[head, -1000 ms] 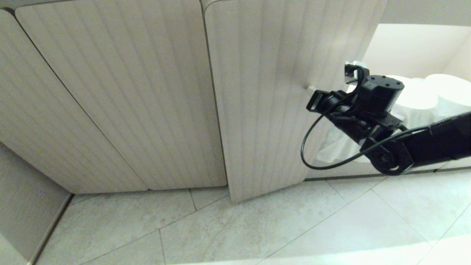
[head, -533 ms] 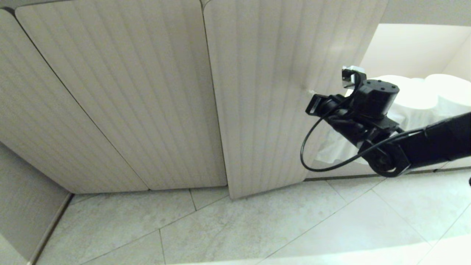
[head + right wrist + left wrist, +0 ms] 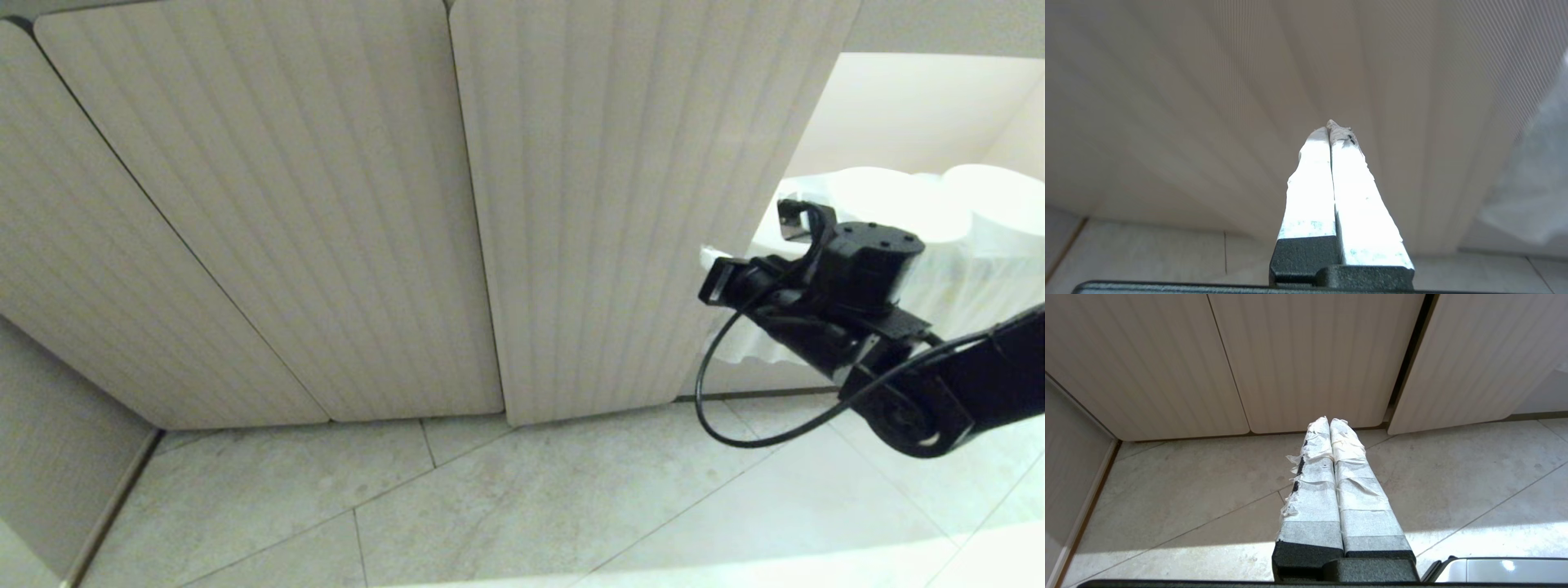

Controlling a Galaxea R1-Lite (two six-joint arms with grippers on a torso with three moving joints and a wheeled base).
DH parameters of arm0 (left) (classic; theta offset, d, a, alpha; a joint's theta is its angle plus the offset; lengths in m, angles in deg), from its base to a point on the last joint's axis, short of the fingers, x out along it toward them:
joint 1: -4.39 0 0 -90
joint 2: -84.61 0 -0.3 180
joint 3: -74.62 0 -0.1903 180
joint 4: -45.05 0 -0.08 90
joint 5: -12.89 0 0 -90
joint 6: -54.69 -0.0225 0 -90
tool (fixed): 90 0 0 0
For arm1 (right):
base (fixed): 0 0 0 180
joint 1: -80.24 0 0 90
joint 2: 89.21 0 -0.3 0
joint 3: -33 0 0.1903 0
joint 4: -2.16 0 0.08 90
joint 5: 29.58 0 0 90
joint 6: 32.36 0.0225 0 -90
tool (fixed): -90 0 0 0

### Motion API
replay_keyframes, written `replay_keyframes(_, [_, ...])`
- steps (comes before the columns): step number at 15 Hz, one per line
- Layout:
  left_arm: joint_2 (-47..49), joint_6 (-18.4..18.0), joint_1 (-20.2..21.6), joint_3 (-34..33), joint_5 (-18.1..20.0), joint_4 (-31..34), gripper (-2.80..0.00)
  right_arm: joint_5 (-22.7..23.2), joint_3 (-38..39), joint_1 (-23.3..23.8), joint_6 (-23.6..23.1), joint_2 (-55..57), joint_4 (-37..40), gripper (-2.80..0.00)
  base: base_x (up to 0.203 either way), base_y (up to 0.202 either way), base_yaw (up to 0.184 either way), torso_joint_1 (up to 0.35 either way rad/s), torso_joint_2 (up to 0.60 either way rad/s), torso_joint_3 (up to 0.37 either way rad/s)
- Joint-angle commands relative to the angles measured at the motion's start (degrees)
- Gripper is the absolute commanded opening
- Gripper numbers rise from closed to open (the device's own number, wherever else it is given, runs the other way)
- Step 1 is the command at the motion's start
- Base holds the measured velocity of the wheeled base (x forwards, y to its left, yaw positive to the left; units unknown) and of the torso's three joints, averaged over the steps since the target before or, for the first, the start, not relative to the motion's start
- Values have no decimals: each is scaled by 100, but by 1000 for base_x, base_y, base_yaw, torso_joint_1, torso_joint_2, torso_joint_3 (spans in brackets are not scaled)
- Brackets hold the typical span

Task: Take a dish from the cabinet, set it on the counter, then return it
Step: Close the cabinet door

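Beside the open cabinet (image 3: 898,106), the right gripper (image 3: 1331,126) has its taped fingers (image 3: 1310,183) pressed together, empty, their tips at the face of the fluted beige door (image 3: 620,204). Behind the black arm, white round things wrapped in clear plastic stand inside the cabinet; which one is the dish cannot be told. Over the tiled floor (image 3: 1188,498), the left gripper (image 3: 1329,421) is closed and empty, facing the shut doors.

Fluted door (image 3: 620,212) half-covers the cabinet (image 3: 914,114) opening.
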Motion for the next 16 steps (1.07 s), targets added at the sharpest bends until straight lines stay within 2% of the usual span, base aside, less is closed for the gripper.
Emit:
replay_keyframes(1, [-2,2,0,0,0,-4,-280,5,523,-4,-8,-338,-149,-280,0,0,0,0,0,0])
replay_keyframes(7, [-2,2,0,0,0,-4,-280,6,1979,-12,-34,-1240,-519,-280,0,0,0,0,0,0])
replay_keyframes(10, [-2,2,0,0,0,-4,-280,-44,2553,-5,-253,-1753,-530,-280,0,0,0,0,0,0])
replay_keyframes(13, [-2,2,0,0,0,-4,-280,-305,3289,-4,-474,-2381,-537,-280,0,0,0,0,0,0])
replay_keyframes(16, [-2,2,0,0,-2,-4,-280,-834,3984,-4,-628,-2931,-531,-280,0,0,0,0,0,0])
